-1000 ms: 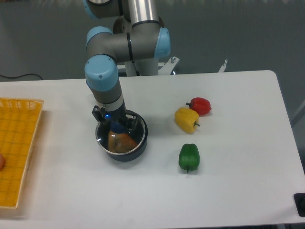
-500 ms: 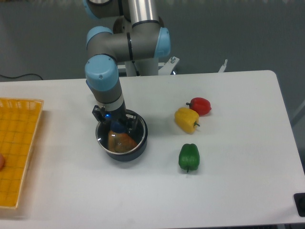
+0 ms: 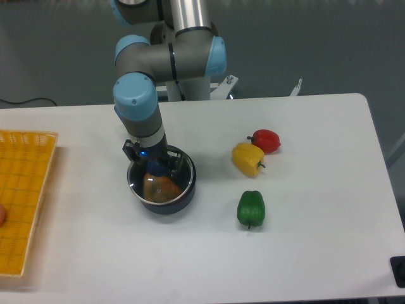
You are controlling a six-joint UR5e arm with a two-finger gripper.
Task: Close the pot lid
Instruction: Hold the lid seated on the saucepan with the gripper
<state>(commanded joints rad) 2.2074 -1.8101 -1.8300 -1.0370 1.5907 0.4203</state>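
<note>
I only have one view, from a fixed camera above the white tabletop (image 3: pixel 304 240). My tool (image 3: pixel 157 167) is down over the pot (image 3: pixel 162 187), which sits near the middle-left of the tabletop. The pot lid (image 3: pixel 157 187) looks to be lying on top of the pot, because I see a shiny rim and an orange glow through the glass. The tool is right at the blue knob, but the arm hides the tips, so I cannot tell if it is open or gripping the knob. I think the lid is almost in place or already there.

The lid is glass, so it is hard, smooth and can break. I would only hold it by the knob in the middle, and set it down softly and flat. The metal rim could slip on the pot edge if it is tilted.

Off to the right are a red pepper (image 3: pixel 266 140), a yellow pepper (image 3: pixel 247 158) and a green pepper (image 3: pixel 250 208). An orange basket (image 3: pixel 25 190) sits at the left edge.
</note>
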